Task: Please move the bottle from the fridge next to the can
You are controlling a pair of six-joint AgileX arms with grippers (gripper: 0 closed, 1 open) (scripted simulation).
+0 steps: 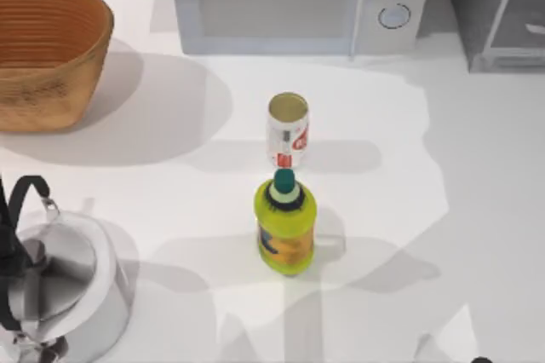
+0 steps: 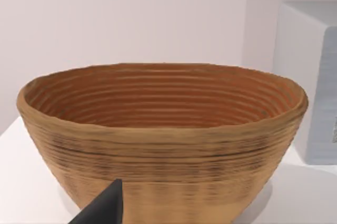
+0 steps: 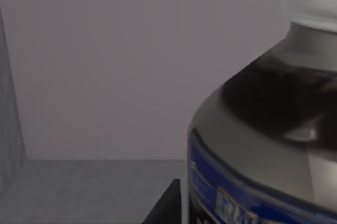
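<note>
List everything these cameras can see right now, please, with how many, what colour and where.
can: one, white with red, table centre.
yellow-green bottle: one, teal cap, just in front of the can.
basket: one, tan wicker, back left.
microwave: one, light grey, back centre.
fridge: one, dark grey, back right.
kettle: one, silver, front left.
bottle: one, dark, white cap, inside the fridge, close to the right wrist camera.
left claw: dark fingertip, facing the basket.
right claw: dark fingertip beside the bottle.

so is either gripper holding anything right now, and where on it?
Cannot tell. The right wrist view has the bottle very close inside the fridge, but no grip is visible.
</note>
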